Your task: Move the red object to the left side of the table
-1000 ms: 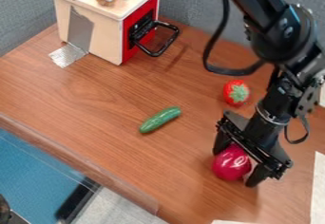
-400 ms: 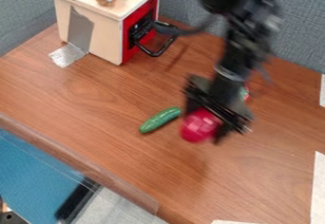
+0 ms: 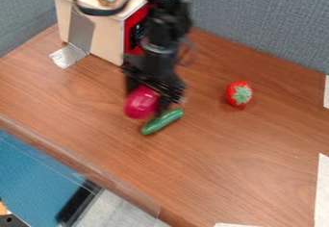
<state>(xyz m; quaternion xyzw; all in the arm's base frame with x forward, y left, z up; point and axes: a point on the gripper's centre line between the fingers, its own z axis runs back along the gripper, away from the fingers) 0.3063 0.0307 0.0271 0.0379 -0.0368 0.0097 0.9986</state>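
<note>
Gripper (image 3: 149,107), clamped on red object (image 3: 141,102), left of frame centre; grasp achieved, leftward carry partly done, release outstanding.

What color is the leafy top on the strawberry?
The strawberry's leafy top is pale green; it shows best in the camera view.

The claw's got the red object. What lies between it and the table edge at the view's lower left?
Only bare brown tabletop lies between the red object and that table edge, as the camera view shows.
</note>
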